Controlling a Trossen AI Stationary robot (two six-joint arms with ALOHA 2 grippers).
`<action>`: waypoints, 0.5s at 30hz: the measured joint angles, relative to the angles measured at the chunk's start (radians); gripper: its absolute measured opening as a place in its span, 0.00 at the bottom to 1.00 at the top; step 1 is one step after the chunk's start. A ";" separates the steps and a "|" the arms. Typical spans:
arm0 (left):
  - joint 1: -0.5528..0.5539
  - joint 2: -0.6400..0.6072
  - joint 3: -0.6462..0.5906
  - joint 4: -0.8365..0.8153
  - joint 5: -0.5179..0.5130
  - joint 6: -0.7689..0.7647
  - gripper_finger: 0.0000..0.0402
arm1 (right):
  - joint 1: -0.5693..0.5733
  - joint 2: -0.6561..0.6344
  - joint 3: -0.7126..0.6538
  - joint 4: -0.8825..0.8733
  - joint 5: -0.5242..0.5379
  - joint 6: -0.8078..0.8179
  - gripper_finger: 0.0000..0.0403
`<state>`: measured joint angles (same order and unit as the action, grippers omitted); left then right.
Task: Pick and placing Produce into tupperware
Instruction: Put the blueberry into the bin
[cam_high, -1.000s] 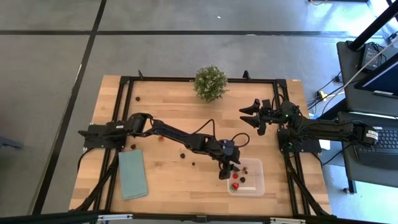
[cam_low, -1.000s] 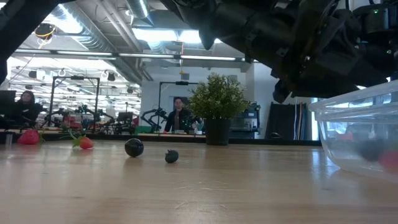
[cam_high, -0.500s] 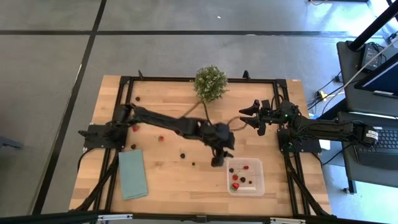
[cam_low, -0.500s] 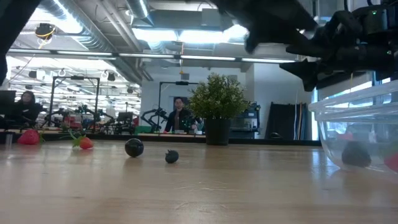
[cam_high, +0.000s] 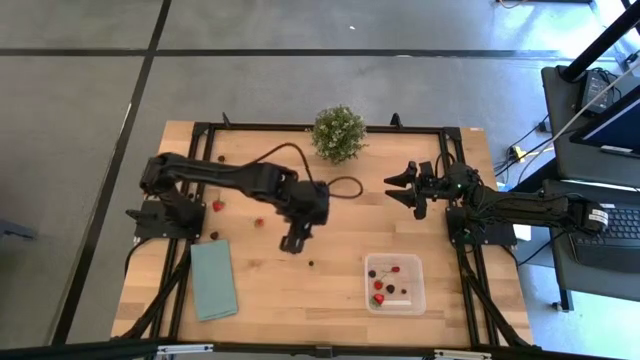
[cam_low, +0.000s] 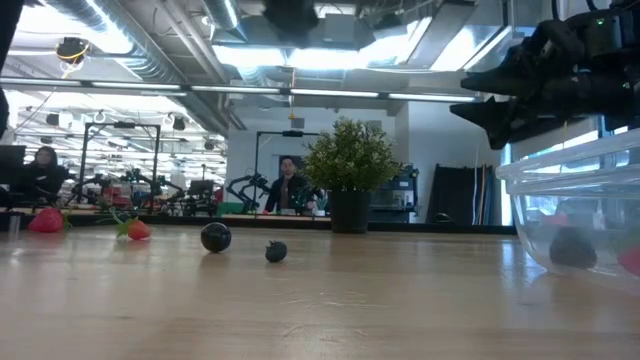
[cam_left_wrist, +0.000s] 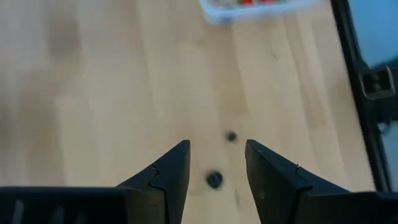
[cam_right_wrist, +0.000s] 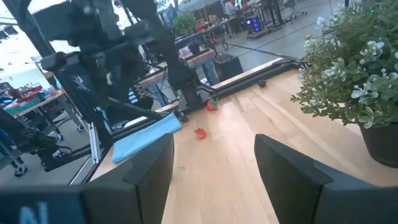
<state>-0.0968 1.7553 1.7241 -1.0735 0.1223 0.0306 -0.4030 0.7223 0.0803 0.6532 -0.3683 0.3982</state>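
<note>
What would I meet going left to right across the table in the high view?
Teal cloth → left gripper → potted plant → tupperware → right gripper.

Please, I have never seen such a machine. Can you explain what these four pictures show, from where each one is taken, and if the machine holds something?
It is a robot with two dark arms at a wooden table. One picture looks down from above, one looks level across the table top, and two come from cameras on the wrists. The left hand hovers open and empty above two small dark berries. The right hand waits open beside the potted plant. A clear tupperware already contains red and dark berries. Other berries and a teal cloth lie on the table. Nothing is held.
</note>
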 joint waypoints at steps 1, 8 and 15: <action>-0.008 -0.008 -0.019 -0.004 0.015 0.003 0.37 | 0.000 0.000 0.000 0.000 0.000 -0.006 0.56; -0.020 -0.153 -0.280 0.103 0.081 -0.089 0.37 | 0.001 0.000 0.000 0.000 0.000 -0.014 0.56; -0.064 -0.333 -0.627 0.638 0.064 -0.275 0.37 | 0.002 0.000 0.000 -0.001 0.000 -0.033 0.56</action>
<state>-0.1609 1.4226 1.0967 -0.4356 0.1858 -0.2448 -0.4015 0.7219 0.0803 0.6525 -0.3679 0.3649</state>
